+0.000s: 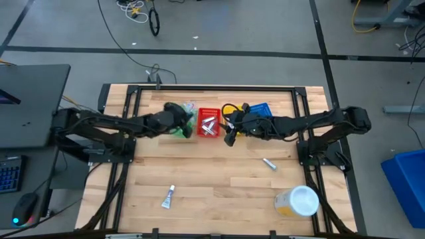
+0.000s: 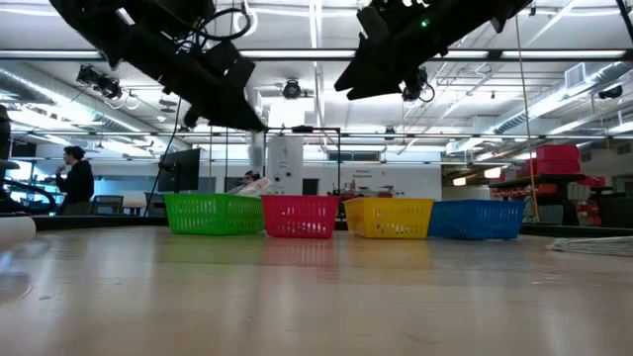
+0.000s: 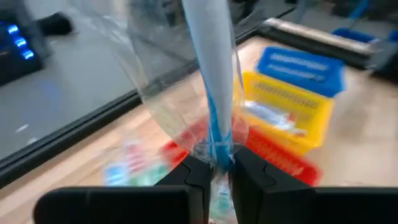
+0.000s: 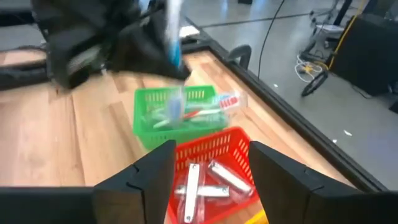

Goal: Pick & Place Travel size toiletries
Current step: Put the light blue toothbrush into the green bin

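My left gripper [image 3: 214, 167] is shut on a blue toothbrush in a clear wrapper [image 3: 210, 68] and hovers over the green basket [image 1: 183, 129]. The right wrist view shows that toothbrush [image 4: 173, 34] hanging above the green basket [image 4: 180, 121], which holds other wrapped toothbrushes. My right gripper [image 4: 211, 168] is open just beside the red basket [image 4: 211, 155], where silvery tubes [image 4: 214, 180] lie. A white-blue tube [image 1: 169, 196] and a small silvery tube [image 1: 269, 163] lie flat on the table. My left gripper pinches the wrapped blue toothbrush between its two fingers, near one end [image 3: 217, 152]. The fingers point mostly sideways and the toothbrush runs on in line with them. It hangs lifted clear, its free end [image 4: 175, 61] above the green basket.
Four baskets stand in a row near the far edge: green [image 2: 213, 213], red [image 2: 300, 216], yellow [image 2: 388, 218], blue [image 2: 477, 220]. A yellow jar with a white lid [image 1: 297, 201] lies near the table's right near corner. People sit in the room beyond the table.
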Controlling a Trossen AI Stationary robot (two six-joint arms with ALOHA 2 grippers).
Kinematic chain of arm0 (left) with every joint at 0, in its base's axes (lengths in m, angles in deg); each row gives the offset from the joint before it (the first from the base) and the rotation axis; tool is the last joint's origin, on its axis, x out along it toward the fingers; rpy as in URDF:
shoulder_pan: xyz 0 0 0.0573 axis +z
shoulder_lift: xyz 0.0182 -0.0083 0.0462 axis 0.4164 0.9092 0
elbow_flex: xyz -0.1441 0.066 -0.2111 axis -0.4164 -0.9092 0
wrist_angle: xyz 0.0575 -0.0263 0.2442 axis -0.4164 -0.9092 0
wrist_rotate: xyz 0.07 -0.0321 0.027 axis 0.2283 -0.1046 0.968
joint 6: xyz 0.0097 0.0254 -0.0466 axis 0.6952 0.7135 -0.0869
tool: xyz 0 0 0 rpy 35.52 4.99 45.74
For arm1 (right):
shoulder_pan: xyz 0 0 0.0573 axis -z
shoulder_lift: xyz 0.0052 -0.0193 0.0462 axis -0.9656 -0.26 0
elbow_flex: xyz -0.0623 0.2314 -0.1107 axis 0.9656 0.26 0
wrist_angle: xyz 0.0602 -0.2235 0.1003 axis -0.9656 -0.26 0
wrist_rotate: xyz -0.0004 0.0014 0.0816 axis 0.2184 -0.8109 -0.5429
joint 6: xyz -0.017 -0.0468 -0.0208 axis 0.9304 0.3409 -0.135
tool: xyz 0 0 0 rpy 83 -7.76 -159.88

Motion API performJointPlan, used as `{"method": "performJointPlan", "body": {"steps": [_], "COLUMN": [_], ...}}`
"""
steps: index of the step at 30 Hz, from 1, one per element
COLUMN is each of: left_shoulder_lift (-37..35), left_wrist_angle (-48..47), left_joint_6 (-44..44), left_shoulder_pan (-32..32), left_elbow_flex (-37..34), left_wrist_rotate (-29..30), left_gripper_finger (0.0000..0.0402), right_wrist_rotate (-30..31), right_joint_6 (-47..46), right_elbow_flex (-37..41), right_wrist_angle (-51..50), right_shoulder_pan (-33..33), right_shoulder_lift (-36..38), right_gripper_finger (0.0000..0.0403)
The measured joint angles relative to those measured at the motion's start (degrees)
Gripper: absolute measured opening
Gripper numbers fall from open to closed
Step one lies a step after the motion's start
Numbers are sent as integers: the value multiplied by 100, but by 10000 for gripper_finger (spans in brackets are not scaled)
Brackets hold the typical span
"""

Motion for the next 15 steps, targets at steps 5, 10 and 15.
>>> {"method": "performJointPlan", "body": {"steps": [5,10,15], "left_shoulder_lift": [-410,-384,-280], "left_wrist_angle": [-1259,-2178,-2538], "left_joint_6": [-545,-1030,-1145], "left_shoulder_pan": [609,1130,1270], "left_elbow_flex": [-1,-3,-3], "left_wrist_rotate": [-384,-1110,-1580], "left_gripper_finger": [31,35,57], "right_wrist_rotate": [-4,7,7], "right_joint_6": [13,13,15], "right_elbow_flex": [2,2,2], "right_wrist_angle": [-16,-16,-8], "right_shoulder_pan": [3,3,3], "right_shoulder_lift": [0,0,0], "right_gripper_finger": [218,211,199]}}
